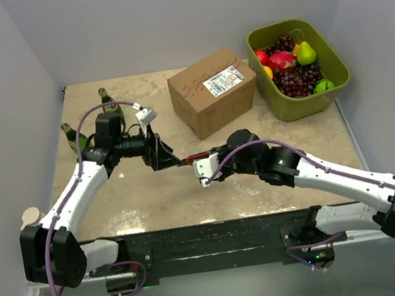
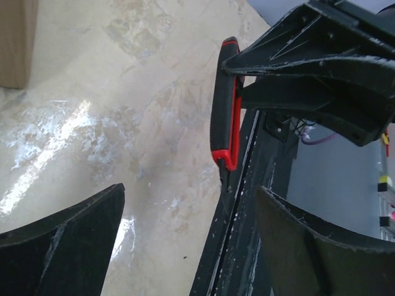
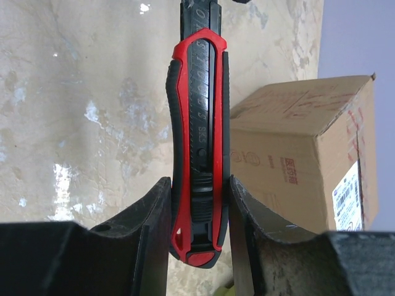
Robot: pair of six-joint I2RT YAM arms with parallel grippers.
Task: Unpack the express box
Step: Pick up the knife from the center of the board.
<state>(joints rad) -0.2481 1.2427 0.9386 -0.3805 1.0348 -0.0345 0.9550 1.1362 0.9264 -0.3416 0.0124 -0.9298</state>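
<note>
The express box [image 1: 214,99], a brown carton with a white label on top, stands closed at the back middle of the table. It also shows in the right wrist view [image 3: 296,160] and at the corner of the left wrist view [image 2: 15,43]. My right gripper [image 1: 201,164] [image 3: 199,182] is shut on the rear end of a red-and-black utility knife [image 1: 190,159] [image 3: 197,154]. The knife's front end points toward the left arm. My left gripper [image 1: 169,159] [image 2: 190,188] stands open just short of the knife [image 2: 226,105], with nothing between its fingers.
An olive-green tub [image 1: 337,86] of fruit sits at the back right beside the box. Two green bottles [image 1: 109,105] [image 1: 73,137] stand at the back left near the left arm. White walls enclose the table; a black rail [image 1: 210,235] runs along its near edge.
</note>
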